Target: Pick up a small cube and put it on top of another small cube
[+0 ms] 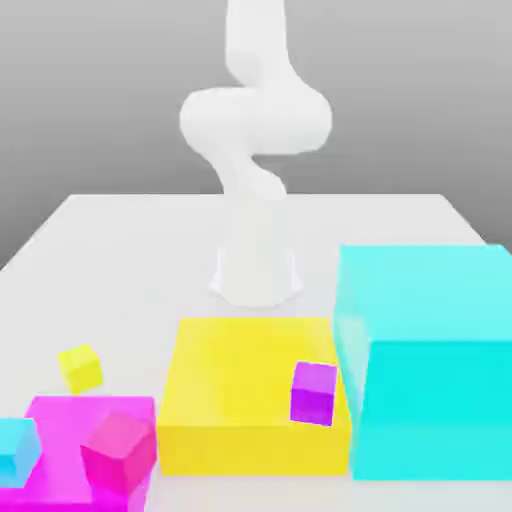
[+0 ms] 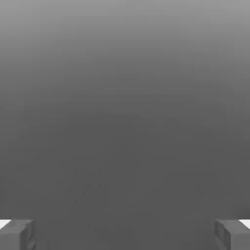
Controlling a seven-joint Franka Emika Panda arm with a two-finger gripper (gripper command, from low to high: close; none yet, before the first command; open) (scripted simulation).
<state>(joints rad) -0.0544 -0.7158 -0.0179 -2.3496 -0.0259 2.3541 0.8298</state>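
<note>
Several small cubes lie near the front of the white table [image 1: 120, 250]. A purple cube [image 1: 314, 393] rests on a flat yellow block [image 1: 240, 395]. On the table stands a yellow cube [image 1: 80, 368]. A pink-red cube [image 1: 118, 450] sits on a flat magenta block [image 1: 60, 420], and a cyan cube [image 1: 15, 450] is at that block's edge on the exterior view's left. The white arm [image 1: 255, 130] rises folded at the back, far from the cubes. In the hand view my gripper [image 2: 125, 234] is open, its grey fingertips [image 2: 17, 234] wide apart with nothing between them, facing plain grey background.
A tall cyan block [image 1: 430, 360] stands at the exterior view's right, touching the yellow block's side. The arm's base [image 1: 256, 275] sits mid-table behind the blocks. Bare white table stretches behind and to the exterior view's left of the blocks.
</note>
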